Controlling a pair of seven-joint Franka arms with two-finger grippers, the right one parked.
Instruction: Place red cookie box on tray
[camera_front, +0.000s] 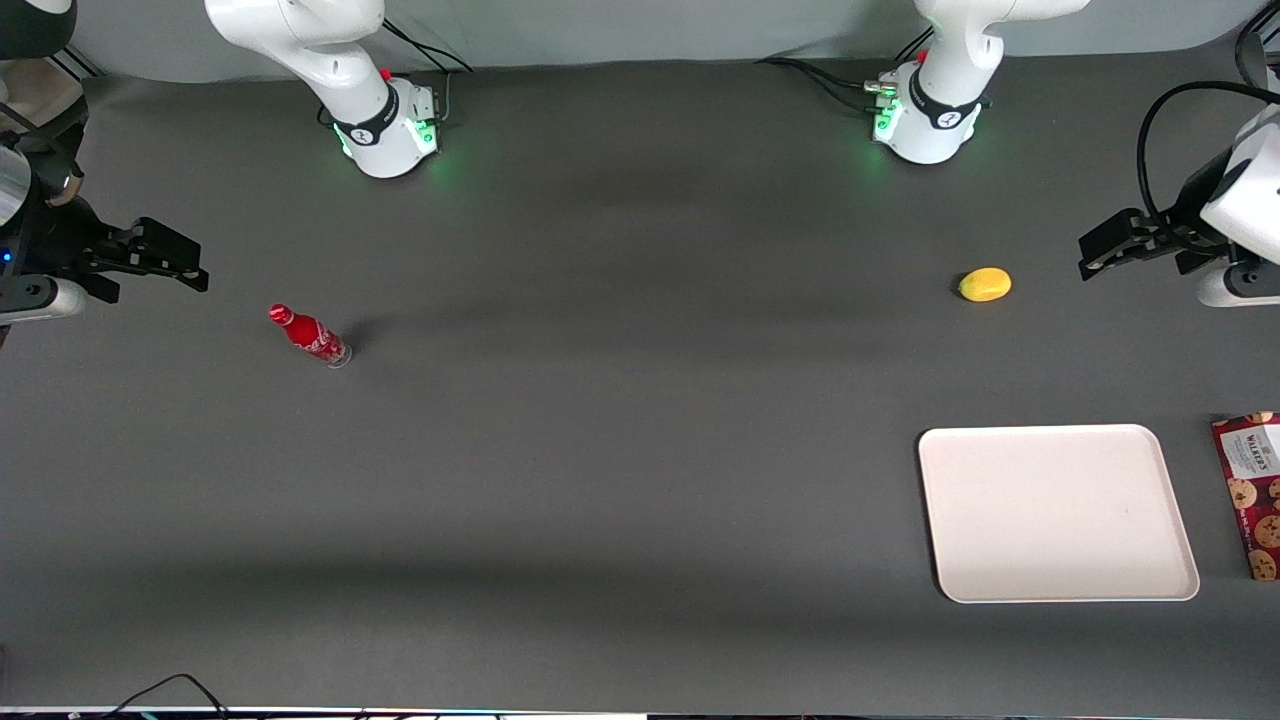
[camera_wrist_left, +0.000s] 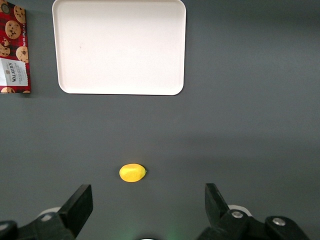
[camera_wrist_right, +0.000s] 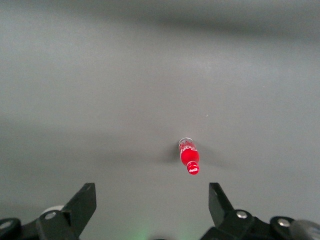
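Observation:
The red cookie box (camera_front: 1255, 490) lies flat on the dark table beside the tray (camera_front: 1055, 510), toward the working arm's end, partly cut off by the front view's edge. In the left wrist view the box (camera_wrist_left: 14, 47) shows its tartan face with cookie pictures, a small gap apart from the cream-white tray (camera_wrist_left: 119, 47), which has nothing on it. My left gripper (camera_front: 1105, 245) hangs above the table, farther from the front camera than the tray and box. It is open (camera_wrist_left: 148, 192) with nothing between its fingers.
A yellow lemon-like fruit (camera_front: 985, 285) sits on the table near the gripper, farther from the front camera than the tray; the left wrist view shows it too (camera_wrist_left: 132, 173). A small red soda bottle (camera_front: 310, 337) lies toward the parked arm's end.

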